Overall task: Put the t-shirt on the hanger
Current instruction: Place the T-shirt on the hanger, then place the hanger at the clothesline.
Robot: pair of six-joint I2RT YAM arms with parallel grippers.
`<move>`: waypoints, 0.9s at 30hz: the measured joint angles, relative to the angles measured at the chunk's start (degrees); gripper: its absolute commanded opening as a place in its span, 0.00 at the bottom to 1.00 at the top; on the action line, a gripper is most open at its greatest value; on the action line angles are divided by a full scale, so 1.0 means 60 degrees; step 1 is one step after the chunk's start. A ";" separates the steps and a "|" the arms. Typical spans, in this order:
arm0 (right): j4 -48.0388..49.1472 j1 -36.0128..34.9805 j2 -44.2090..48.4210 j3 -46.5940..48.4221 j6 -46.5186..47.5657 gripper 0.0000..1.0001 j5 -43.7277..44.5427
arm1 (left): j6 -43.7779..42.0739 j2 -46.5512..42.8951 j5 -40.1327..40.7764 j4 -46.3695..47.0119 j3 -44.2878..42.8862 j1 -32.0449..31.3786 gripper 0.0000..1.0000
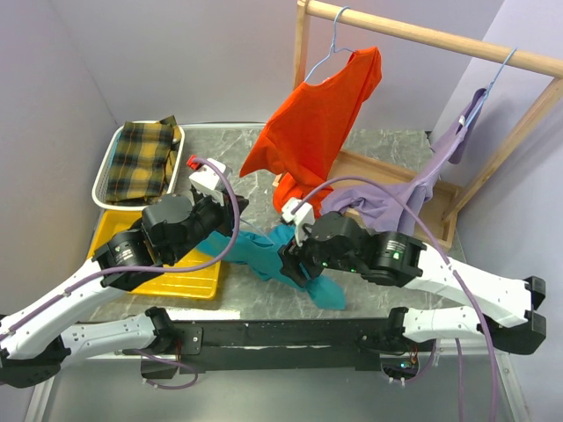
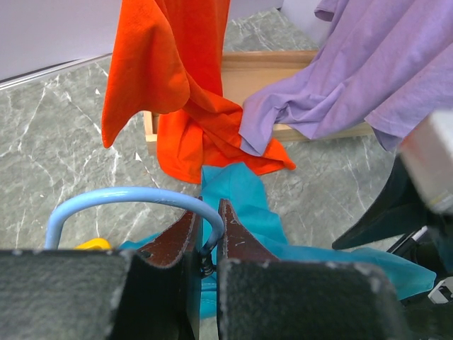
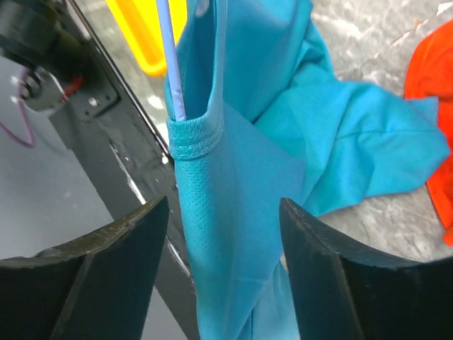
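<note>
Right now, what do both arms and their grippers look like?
The left arm and right arm both have white links, black round joint housings and a looping purple cable. The left gripper has rough black fingers with reddish-brown pads; the right gripper has plain black, tapered fingers.

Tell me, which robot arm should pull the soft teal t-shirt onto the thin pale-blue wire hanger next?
The right, probably. The right gripper is open with the soft teal t-shirt hanging between its fingers, below where the thin pale-blue wire hanger enters the cloth. The left gripper is shut on that hanger.
</note>
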State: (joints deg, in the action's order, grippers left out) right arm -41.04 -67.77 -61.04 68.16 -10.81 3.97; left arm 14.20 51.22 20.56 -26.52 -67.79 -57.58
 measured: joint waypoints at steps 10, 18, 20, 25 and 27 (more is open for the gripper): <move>-0.0197 -0.0353 -0.0375 -0.0171 0.0106 0.30 0.0259 | 0.0004 0.0000 -0.0040 -0.0109 0.0004 0.0000 0.01; -0.0095 -0.0481 -0.0455 -0.0375 0.0229 0.00 0.0138 | 0.0007 0.0007 -0.0029 -0.0117 0.0036 0.0000 0.08; -0.0026 -0.0495 -0.0412 -0.0444 0.0215 0.00 0.0142 | 0.0007 0.0007 -0.0029 -0.0120 0.0055 0.0000 0.14; 0.0091 -0.0495 -0.0047 -0.0761 0.0120 0.00 0.0138 | 0.0055 0.0025 0.0047 -0.0102 0.0055 -0.0007 0.60; 0.0066 -0.0495 0.0175 -0.0936 0.0025 0.00 0.0153 | 0.0091 0.0007 0.0084 -0.0069 0.0055 -0.0007 0.75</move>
State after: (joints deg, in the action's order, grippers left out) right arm -40.64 -70.74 -59.99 62.54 -10.66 4.89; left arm 14.74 51.27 21.06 -26.94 -67.46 -57.63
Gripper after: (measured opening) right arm 0.035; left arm 0.566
